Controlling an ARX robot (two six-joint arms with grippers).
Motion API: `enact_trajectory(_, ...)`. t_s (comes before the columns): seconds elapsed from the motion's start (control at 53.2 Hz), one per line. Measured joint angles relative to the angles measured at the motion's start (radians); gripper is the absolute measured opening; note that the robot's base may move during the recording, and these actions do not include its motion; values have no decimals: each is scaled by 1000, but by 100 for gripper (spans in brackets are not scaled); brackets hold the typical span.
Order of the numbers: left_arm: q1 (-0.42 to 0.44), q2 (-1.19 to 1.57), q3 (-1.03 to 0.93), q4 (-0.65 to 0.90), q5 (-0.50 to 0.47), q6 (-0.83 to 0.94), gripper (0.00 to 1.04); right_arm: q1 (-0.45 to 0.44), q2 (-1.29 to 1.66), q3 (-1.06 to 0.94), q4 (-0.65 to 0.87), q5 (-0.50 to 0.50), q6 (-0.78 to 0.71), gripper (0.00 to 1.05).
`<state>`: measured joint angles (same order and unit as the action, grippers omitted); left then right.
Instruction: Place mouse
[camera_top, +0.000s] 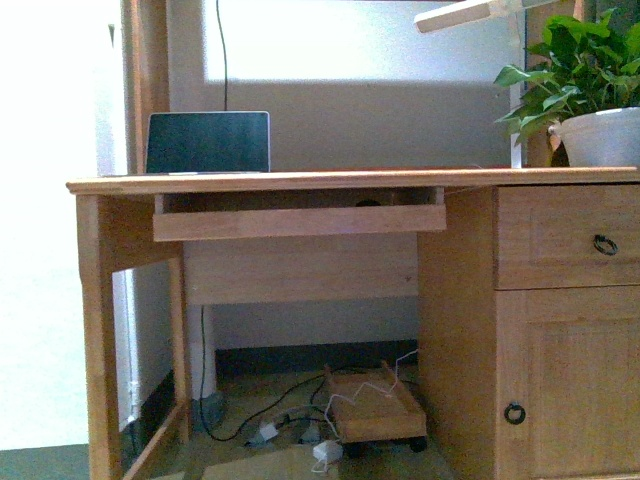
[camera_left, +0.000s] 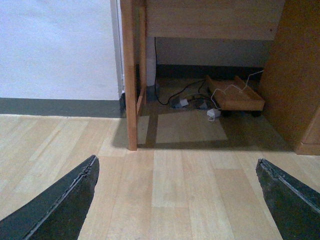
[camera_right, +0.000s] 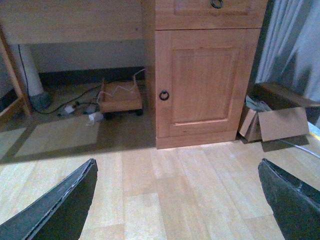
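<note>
No mouse shows clearly in any view. In the front view a small dark domed shape (camera_top: 368, 202) sits in the gap above the pull-out tray (camera_top: 300, 221) under the wooden desk top (camera_top: 350, 180); I cannot tell what it is. A laptop (camera_top: 208, 142) stands open on the desk at the left. My left gripper (camera_left: 176, 160) is open and empty, low over the wood floor in front of the desk's left leg (camera_left: 131, 75). My right gripper (camera_right: 177, 161) is open and empty over the floor before the cabinet door (camera_right: 205, 80). Neither arm shows in the front view.
A potted plant (camera_top: 590, 90) stands on the desk's right end above a drawer (camera_top: 570, 235). Cables and a low wheeled wooden stand (camera_top: 375, 410) lie under the desk. A cardboard box (camera_right: 275, 122) and a curtain (camera_right: 295, 45) are to the right of the cabinet.
</note>
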<state>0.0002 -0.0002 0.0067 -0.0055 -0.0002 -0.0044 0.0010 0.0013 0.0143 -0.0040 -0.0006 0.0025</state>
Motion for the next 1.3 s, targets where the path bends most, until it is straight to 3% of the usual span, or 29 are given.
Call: enact_trajectory(1.296,0,0,0,0,1,0,97,0,1,0,0,1,0,97)
